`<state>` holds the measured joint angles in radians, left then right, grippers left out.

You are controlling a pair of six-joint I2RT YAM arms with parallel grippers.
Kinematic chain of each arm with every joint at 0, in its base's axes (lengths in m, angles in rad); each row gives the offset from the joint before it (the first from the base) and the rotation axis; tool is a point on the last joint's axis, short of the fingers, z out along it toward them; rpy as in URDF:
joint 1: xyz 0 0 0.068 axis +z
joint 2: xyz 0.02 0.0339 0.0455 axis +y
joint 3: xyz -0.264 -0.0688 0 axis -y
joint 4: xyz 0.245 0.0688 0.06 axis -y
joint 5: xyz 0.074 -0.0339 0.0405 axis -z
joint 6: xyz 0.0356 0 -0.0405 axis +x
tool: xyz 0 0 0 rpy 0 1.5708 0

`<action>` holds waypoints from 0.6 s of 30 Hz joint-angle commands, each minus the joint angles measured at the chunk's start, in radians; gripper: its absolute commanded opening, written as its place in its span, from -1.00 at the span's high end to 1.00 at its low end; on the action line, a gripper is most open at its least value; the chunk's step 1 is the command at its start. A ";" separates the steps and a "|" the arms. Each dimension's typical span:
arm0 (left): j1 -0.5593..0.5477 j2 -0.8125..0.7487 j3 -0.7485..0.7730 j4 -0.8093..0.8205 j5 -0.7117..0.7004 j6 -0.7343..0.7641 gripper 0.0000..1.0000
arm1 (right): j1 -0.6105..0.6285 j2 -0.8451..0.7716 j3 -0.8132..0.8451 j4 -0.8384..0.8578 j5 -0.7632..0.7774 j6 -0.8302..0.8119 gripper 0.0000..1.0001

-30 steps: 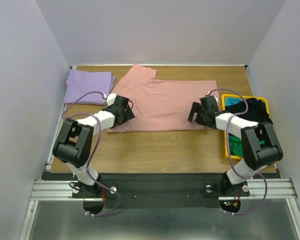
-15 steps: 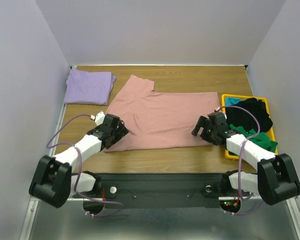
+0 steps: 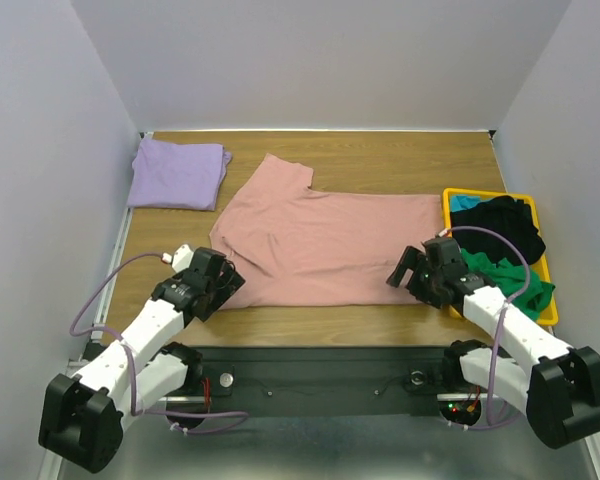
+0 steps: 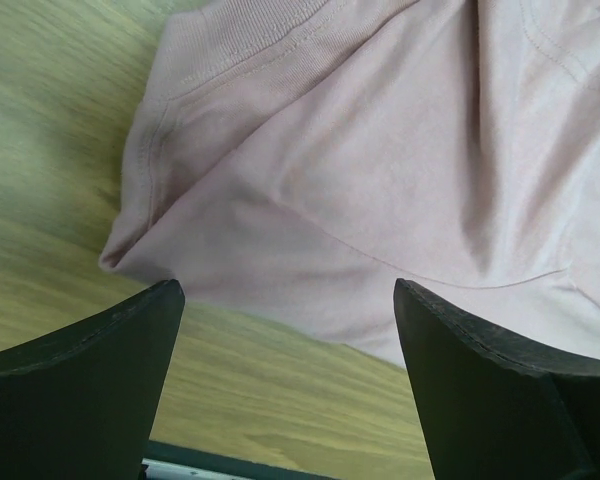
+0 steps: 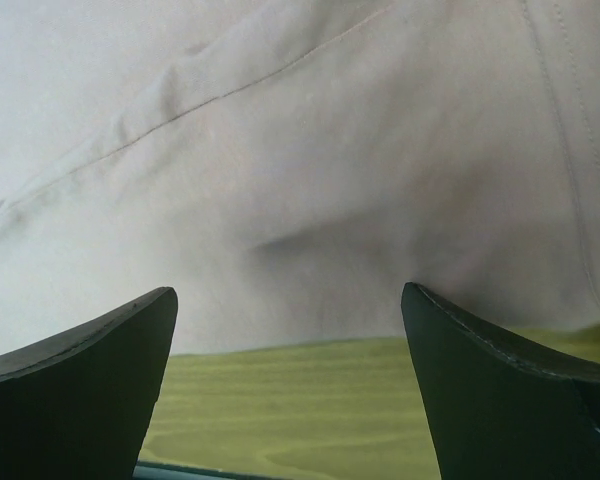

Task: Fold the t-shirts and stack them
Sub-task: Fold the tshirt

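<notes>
A dusty pink t-shirt (image 3: 325, 245) lies spread flat across the middle of the wooden table, one sleeve pointing to the back left. My left gripper (image 3: 223, 285) is open and empty at the shirt's near left corner; the left wrist view shows the pink cloth (image 4: 380, 170) just beyond the spread fingers. My right gripper (image 3: 412, 276) is open and empty at the shirt's near right corner, with the shirt's edge (image 5: 310, 200) ahead of the fingers. A folded lavender t-shirt (image 3: 178, 172) lies at the back left.
A yellow bin (image 3: 548, 290) at the right edge holds black (image 3: 505, 225), green (image 3: 505, 280) and teal (image 3: 465, 203) shirts. The table's front edge (image 3: 320, 335) runs just below both grippers. Purple cables hang from both arms.
Both grippers have drawn back toward the front edge of the table, and the pink shirt has slid nearer with them. Both grippers now stand open off the cloth.
</notes>
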<state>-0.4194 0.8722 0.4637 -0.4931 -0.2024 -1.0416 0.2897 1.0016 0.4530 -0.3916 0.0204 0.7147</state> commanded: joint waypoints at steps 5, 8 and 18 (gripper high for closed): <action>-0.005 -0.023 0.289 -0.030 -0.149 0.077 -0.97 | 0.008 0.031 0.291 -0.087 0.036 -0.077 -1.00; -0.005 0.077 0.441 0.075 -0.180 0.190 -0.97 | 0.009 0.126 0.416 -0.084 0.131 -0.064 -1.00; -0.005 0.808 1.195 0.094 -0.248 0.527 -0.97 | -0.007 0.548 0.795 -0.082 0.332 -0.093 -1.00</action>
<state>-0.4198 1.5002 1.3987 -0.3656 -0.3645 -0.6937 0.2893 1.4757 1.1561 -0.4805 0.2554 0.6418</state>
